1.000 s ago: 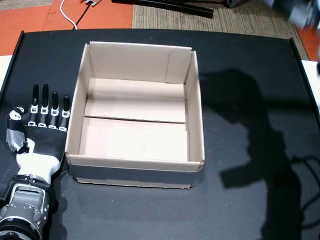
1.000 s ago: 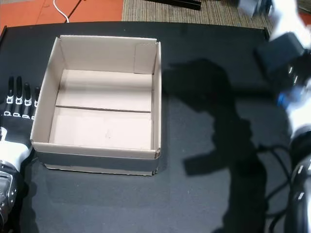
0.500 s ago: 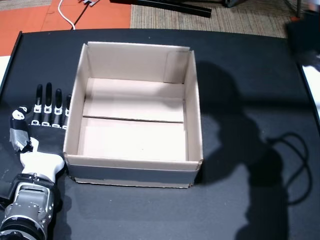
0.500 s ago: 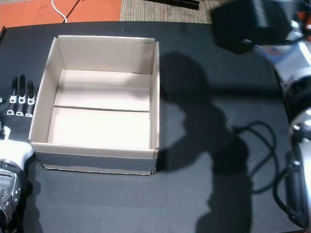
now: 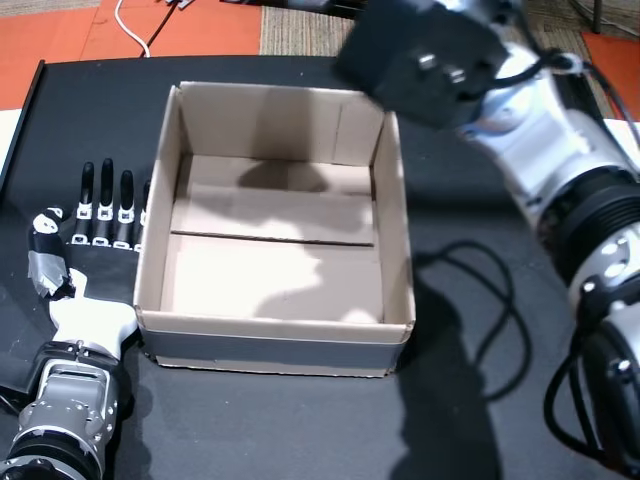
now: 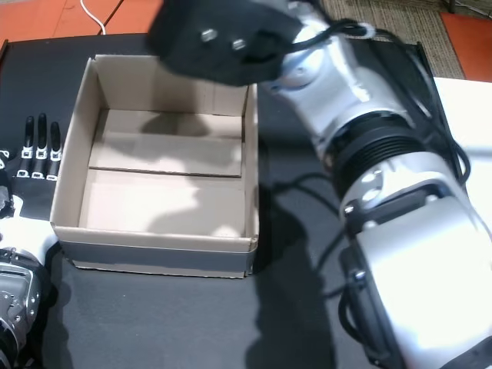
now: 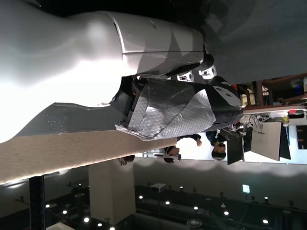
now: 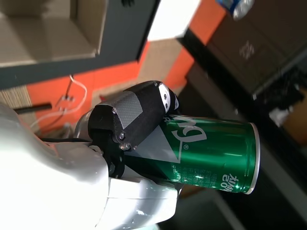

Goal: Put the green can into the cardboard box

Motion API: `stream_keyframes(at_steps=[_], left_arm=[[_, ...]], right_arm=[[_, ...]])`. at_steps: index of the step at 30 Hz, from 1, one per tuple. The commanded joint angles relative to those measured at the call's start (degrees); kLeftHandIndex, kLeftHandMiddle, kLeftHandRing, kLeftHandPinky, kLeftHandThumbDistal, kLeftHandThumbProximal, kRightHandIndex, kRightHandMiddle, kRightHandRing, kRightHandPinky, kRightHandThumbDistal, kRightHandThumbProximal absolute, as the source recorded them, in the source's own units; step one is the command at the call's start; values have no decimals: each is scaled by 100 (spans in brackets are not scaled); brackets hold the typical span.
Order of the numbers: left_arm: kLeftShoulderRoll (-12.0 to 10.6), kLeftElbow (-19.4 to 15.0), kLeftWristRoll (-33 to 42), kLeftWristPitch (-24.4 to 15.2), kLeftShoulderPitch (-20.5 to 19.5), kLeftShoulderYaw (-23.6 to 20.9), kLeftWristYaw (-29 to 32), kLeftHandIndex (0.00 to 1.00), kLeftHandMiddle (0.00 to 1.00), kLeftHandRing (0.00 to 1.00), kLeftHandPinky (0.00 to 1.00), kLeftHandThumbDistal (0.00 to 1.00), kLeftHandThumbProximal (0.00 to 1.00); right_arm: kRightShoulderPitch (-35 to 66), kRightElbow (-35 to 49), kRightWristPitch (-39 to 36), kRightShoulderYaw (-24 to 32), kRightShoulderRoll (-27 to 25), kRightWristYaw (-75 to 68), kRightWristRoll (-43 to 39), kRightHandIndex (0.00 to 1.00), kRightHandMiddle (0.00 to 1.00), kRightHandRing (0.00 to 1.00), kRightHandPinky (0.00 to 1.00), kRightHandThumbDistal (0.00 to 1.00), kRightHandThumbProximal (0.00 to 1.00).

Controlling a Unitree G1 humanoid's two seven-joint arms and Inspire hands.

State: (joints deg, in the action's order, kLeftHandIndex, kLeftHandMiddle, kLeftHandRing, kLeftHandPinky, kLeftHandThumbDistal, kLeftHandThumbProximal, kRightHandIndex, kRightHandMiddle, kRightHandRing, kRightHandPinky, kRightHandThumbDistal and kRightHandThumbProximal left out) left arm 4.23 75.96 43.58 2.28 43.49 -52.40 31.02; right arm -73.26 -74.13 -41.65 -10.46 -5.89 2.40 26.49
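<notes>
Your right hand (image 8: 129, 129) has its fingers (image 8: 144, 103) closed around the green can (image 8: 211, 153) above the far rim of the cardboard box (image 5: 275, 330); bring it lower into the box before releasing. The left hand (image 5: 90, 250) lies flat and open on the desk (image 5: 480, 400). The can's white lettering is partly covered by a finger.

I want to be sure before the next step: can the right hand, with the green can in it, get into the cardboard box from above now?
Probably yes. The right hand is above the far rim of the cardboard box, whose top is open and nothing lies inside. The green can is in its grip; the left hand rests outside, beside the box.
</notes>
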Motion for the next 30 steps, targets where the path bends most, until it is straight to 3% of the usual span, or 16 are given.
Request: stream_keyframes(at_steps=[1,2,3,5,6,11,16,21,30], left_arm=[[-47,106,2,28,-238,-18,-159,44,47,60,74,0,82],[-38,104,-1,43,-247,-13,-114,46,48,61,75,0,85],[-32,102,-16,42,-256,0,-83,46,48,61,77,0,86],[-27,101,-41,27,-269,24,-52,46,49,61,77,0,87],[-27,102,-40,27,-276,25,-33,46,48,60,76,0,87],[-52,103,-29,-12,-261,14,-135,45,47,57,72,0,81],[-55,110,-5,6,-258,-12,-109,43,44,55,68,0,78],[-82,98,43,3,-242,-42,-13,45,46,58,71,0,76],[-143,88,71,-69,-189,-39,-154,43,45,57,70,0,76]], right_arm=[[35,61,96,-25,-178,242,-123,11,9,18,35,23,0],[54,56,145,-46,-218,397,-121,11,10,19,35,21,0],[44,34,278,-94,-273,662,-98,19,18,26,39,18,0],[-12,-22,607,-154,-368,1364,-115,24,22,28,39,19,0],[-74,-56,889,-193,-410,1814,-126,19,18,26,39,20,0],[-377,-174,2448,-272,-425,3821,-285,15,18,28,36,36,0],[-356,-197,3061,-290,-401,4675,-323,9,11,20,36,43,0],[-213,-202,3267,-389,-327,4787,-256,9,15,25,33,47,0],[-24,-183,3026,-465,-225,4496,-258,13,15,24,32,36,0]])
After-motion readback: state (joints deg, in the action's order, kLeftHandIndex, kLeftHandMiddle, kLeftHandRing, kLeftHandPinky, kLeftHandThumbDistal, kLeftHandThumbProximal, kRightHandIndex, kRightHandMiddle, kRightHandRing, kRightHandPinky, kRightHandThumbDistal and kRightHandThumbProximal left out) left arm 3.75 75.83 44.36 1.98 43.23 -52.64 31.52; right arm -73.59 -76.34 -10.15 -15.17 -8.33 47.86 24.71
